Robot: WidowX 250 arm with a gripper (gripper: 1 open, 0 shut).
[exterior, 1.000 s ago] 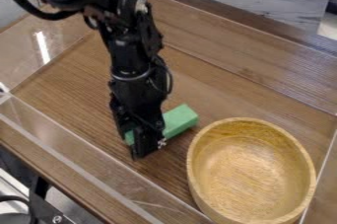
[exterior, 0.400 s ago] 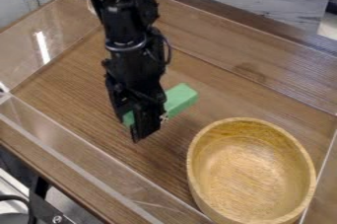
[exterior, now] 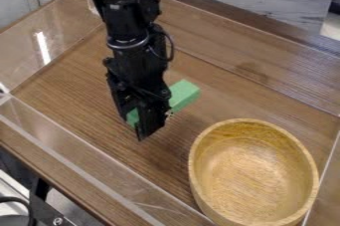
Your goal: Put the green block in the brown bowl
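The jaws are clamped shut on the green block [exterior: 181,95], which hangs off the table, its long axis slanting up toward the right and away from the camera; the gripper [exterior: 143,123] points straight down, black, with the arm [exterior: 127,21] rising behind it toward the upper left. Beneath lies a dark wooden table [exterior: 253,76] with visible grain, edged by a clear plastic wall [exterior: 54,135]; the brown bowl [exterior: 254,171] sits at lower right, well apart from the block; pale wood planking shows behind. Against a second ago the block and gripper stand higher, lifted off the wood; the bowl has not moved.
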